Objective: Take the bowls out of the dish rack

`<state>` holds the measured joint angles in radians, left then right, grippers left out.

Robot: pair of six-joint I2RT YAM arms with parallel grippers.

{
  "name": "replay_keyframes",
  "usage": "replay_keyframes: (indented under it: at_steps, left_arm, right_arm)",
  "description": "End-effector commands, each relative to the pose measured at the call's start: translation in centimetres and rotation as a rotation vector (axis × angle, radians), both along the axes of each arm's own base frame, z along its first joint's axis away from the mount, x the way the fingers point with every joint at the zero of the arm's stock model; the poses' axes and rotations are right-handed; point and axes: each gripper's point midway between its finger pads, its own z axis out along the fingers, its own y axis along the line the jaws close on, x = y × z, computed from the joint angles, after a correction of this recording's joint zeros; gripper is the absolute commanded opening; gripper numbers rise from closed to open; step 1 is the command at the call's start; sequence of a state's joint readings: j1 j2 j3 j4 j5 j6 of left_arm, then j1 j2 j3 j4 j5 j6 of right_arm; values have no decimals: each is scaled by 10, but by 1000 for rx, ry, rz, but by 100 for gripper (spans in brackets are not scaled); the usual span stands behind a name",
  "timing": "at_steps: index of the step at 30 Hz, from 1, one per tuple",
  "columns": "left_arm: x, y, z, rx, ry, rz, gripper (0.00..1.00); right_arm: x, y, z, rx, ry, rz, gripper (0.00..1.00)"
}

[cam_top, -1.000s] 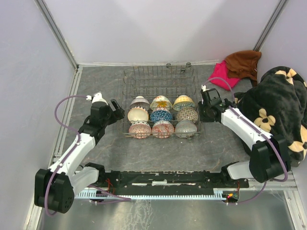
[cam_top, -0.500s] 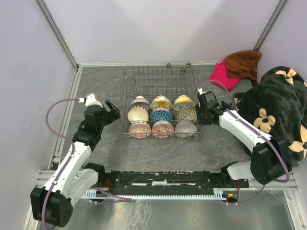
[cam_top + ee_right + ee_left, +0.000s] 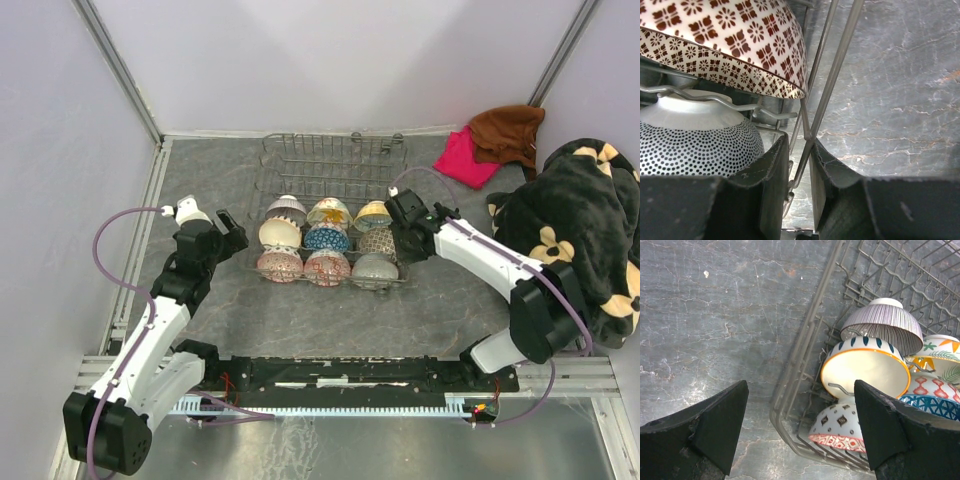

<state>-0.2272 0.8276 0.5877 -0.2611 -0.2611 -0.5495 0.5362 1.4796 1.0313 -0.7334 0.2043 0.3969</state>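
Gripping the right-hand wire rim of the dish rack (image 3: 330, 160), the right claw (image 3: 800, 150) is nearly closed, its 2 fingers pinching the thin wire. The rack sits mid-table on a grey marbled surface (image 3: 200, 190), with 9 bowls (image 3: 327, 238) in 3 rows at its near end. The left claw (image 3: 800, 390) hangs wide open, holding nothing, just beside the rack's left corner. Pale walls (image 3: 330, 60) enclose the table; a pink cloth (image 3: 465, 157), brown cloth (image 3: 508, 128) and flowered blanket (image 3: 570, 210) lie at the right.
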Motion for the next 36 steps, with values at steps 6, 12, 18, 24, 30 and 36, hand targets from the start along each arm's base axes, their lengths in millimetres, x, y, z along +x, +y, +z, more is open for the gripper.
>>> replay_keyframes:
  at_steps: [6,12,18,24,30,36]
  left_arm:
    - [1,9,17,10,-58,54,93]
    - [-7,25,35,21,-118,130,93]
    - [-9,28,41,22,-134,145,94]
    - [-8,30,37,23,-124,161,94]
    - [-8,34,34,19,-129,190,95]
    - [-7,35,35,18,-131,198,95]
  right_arm:
    - [43,83,31,203,-143,75,31]
    - [49,115,32,218,-146,114,31]
    - [55,147,34,245,-158,129,32]
    - [61,171,35,286,-179,77,34]
    - [58,190,35,335,-191,26,40]
    - [46,194,37,328,-198,22,48]
